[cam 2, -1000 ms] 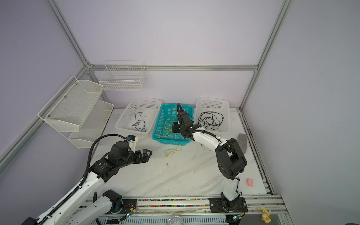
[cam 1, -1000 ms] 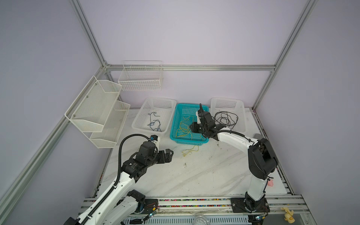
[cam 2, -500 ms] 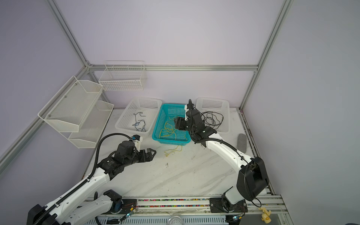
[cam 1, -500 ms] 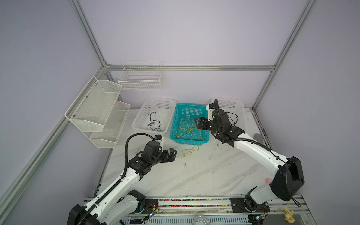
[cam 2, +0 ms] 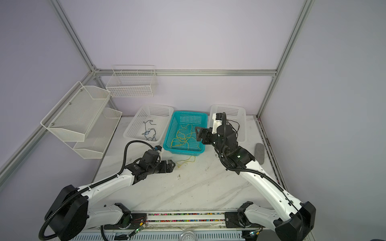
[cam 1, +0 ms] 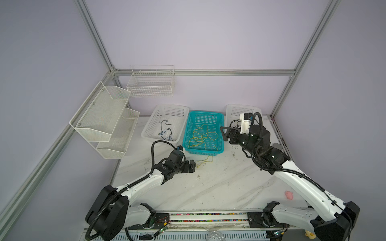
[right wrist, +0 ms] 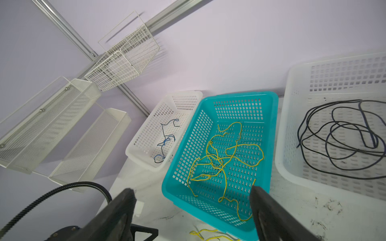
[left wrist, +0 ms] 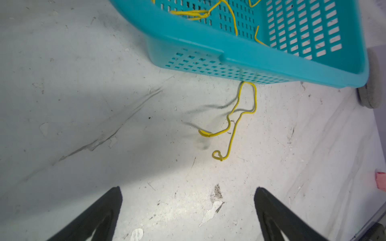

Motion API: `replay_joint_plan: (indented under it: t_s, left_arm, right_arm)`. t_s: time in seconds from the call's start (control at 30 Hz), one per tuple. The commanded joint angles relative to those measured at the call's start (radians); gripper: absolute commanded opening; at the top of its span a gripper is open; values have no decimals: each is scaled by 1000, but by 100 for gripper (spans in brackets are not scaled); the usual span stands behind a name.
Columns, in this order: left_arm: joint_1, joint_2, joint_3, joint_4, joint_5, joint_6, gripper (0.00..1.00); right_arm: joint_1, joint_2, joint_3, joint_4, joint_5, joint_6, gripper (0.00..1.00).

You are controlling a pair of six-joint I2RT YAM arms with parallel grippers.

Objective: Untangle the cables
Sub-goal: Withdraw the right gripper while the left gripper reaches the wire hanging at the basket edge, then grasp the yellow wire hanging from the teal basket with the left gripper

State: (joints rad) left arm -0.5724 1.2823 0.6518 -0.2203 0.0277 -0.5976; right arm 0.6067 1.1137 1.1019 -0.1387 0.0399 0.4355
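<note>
Finding: the cables lie sorted by colour. The yellow cables (right wrist: 218, 160) sit loosely looped in the teal basket (cam 1: 202, 151). The dark blue cables (right wrist: 165, 143) are in the left white basket (cam 1: 173, 106), and the black cables (right wrist: 371, 137) are coiled in the right white basket (right wrist: 292, 68). One exception is noted: a stray yellow cable (left wrist: 255, 100) lies on the marble-patterned table (cam 1: 219, 187), emerging at the foot of the teal basket's front wall. Whether it passes through a slot or under the base cannot be determined. The left gripper (left wrist: 188, 188) has its jaws wide apart and holds nothing. It is low over the table, near the stray's free ends but not touching them. The right gripper (right wrist: 191, 188) also has its jaws apart and is empty, raised beside the teal basket's right rim. Judgement: the step in hand is recovery of the stray strand by the left arm. The next move calls for advancing the jaws astride one kinked end, fingertips down to the table, and closing fully. Materials: the cables are thin, limp and kinked, far narrower than a finger. The baskets are rigid perforated plastic, and the table is hard, scuffed and flat, giving little purchase under the strand.
</note>
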Motion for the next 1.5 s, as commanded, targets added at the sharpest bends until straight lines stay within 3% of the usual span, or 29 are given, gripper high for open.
replay_joint_plan:
  t_s: [0.0, 0.03, 0.4, 0.83, 1.1, 1.47]
  left_arm:
    - [-21, 48, 118, 70, -46, 45, 98]
    - [-26, 68, 130, 72, -54, 51, 97]
    - [-69, 199, 205, 137, -86, 134, 89]
    - [-95, 288, 255, 155, -81, 173, 76]
    - [-106, 331, 263, 151, -43, 181, 59]
    - [-109, 340, 258, 150, -11, 186, 43]
  right_arm:
    - [-3, -45, -27, -46, 18, -14, 93]
    - [-3, -58, -35, -52, 5, -16, 97]
    - [-2, -155, -178, -145, -200, -23, 97]
    - [-2, -234, -274, -132, -250, -32, 97]
    - [-2, -233, -283, -125, -247, -38, 97]
    - [-2, -225, -283, -118, -255, -37, 97]
